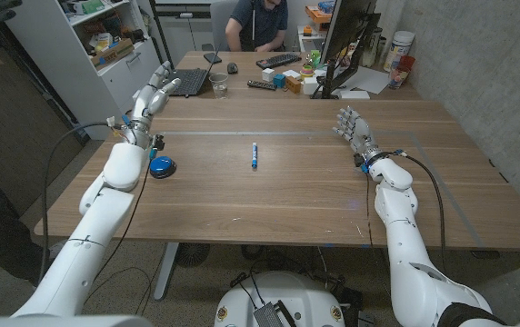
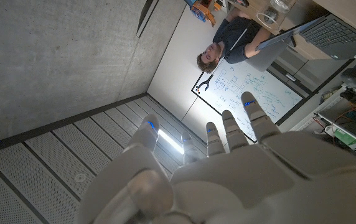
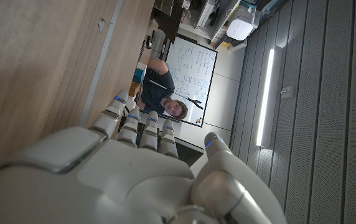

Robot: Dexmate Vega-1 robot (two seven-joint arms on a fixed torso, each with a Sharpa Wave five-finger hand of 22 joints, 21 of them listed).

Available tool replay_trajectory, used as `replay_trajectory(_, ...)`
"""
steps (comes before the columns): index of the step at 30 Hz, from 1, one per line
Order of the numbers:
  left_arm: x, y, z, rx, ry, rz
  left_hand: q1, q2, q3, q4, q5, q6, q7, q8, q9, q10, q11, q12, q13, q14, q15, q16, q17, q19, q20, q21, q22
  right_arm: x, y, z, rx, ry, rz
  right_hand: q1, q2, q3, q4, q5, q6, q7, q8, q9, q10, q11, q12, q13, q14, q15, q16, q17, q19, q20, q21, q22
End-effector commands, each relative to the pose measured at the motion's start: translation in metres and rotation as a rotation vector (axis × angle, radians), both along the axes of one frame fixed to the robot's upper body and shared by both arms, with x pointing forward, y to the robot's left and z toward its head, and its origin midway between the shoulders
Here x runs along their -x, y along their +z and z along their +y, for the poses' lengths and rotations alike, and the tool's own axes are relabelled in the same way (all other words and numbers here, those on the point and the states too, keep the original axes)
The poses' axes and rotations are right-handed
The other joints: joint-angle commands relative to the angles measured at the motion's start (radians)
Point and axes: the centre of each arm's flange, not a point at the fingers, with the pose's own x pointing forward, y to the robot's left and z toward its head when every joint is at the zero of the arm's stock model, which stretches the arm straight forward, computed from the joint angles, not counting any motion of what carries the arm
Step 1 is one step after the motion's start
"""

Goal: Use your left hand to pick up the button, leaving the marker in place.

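A wooden bench (image 1: pixel 269 195) seen from above, with two white robot arms reaching in from the near corners. On the left side, the left hand (image 1: pixel 151 95) is raised above the bench's far left part, fingers spread wide and holding nothing; from its wrist camera the fingers (image 2: pixel 228 127) point up toward a ceiling and a whiteboard. Just beside the left forearm, near the left edge of the bench, lies one round blue button (image 1: pixel 161 167) on a dark base, apart from the hand. Near the middle of the bench lies one blue marker (image 1: pixel 254 155), its length running away from the robot, well apart from the button. On the right side, the right hand (image 1: pixel 353 128) stands over the bench with its fingers apart and nothing in them. Beyond the bench's far edge sit one open laptop (image 1: pixel 187 82), one clear glass (image 1: pixel 218 84), and one person (image 1: pixel 258 23) seated at a cluttered desk.
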Motion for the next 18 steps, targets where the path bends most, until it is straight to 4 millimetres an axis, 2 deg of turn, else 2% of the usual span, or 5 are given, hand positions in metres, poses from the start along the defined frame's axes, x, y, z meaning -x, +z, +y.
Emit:
replay_trajectory(1, 0.020, 0.015, 0.005, -0.071, 0.143, -0.073, 0.022, -0.002, 0.002, -0.012, -0.001, -0.014, -0.002, -0.001, 0.005, -0.010, -0.001, 0.000, 0.006, -0.009, -0.005, 0.000, 0.003, 0.000, 0.007, -0.005, 0.005, -0.004, 0.001, -0.002, -0.009, 0.002, -0.002, 0.004, -0.004, 0.005, -0.004, 0.004, 0.009, 0.001, 0.009, 0.006, 0.007, -0.001, 0.007, 0.004, 0.002, 0.008, 0.007, 0.003, 0.004, 0.006, 0.005, 0.005)
replay_trajectory(8, 0.032, 0.019, 0.005, -0.161, 0.280, -0.113, 0.039, -0.007, 0.002, -0.022, 0.000, -0.027, -0.002, 0.001, 0.006, -0.019, -0.002, 0.001, 0.006, -0.022, -0.006, -0.002, 0.003, -0.001, 0.010, -0.009, 0.005, -0.008, 0.003, -0.001, -0.010, 0.003, -0.004, 0.003, -0.004, 0.004, -0.004, 0.004, 0.010, 0.001, 0.009, 0.006, 0.007, 0.001, 0.007, 0.004, 0.002, 0.008, 0.007, 0.003, 0.004, 0.007, 0.005, 0.005)
replay_trajectory(18, 0.039, 0.022, 0.018, -0.209, 0.423, -0.105, 0.070, -0.025, 0.000, -0.036, 0.003, -0.049, -0.001, 0.004, 0.007, -0.036, 0.001, 0.002, 0.007, -0.038, -0.003, -0.002, 0.003, 0.000, 0.011, -0.014, 0.003, -0.015, 0.005, 0.000, -0.016, 0.005, -0.002, 0.001, -0.005, 0.003, -0.003, 0.004, 0.010, 0.001, 0.009, 0.006, 0.007, -0.001, 0.007, 0.004, 0.002, 0.008, 0.008, 0.004, 0.004, 0.008, 0.005, 0.005)
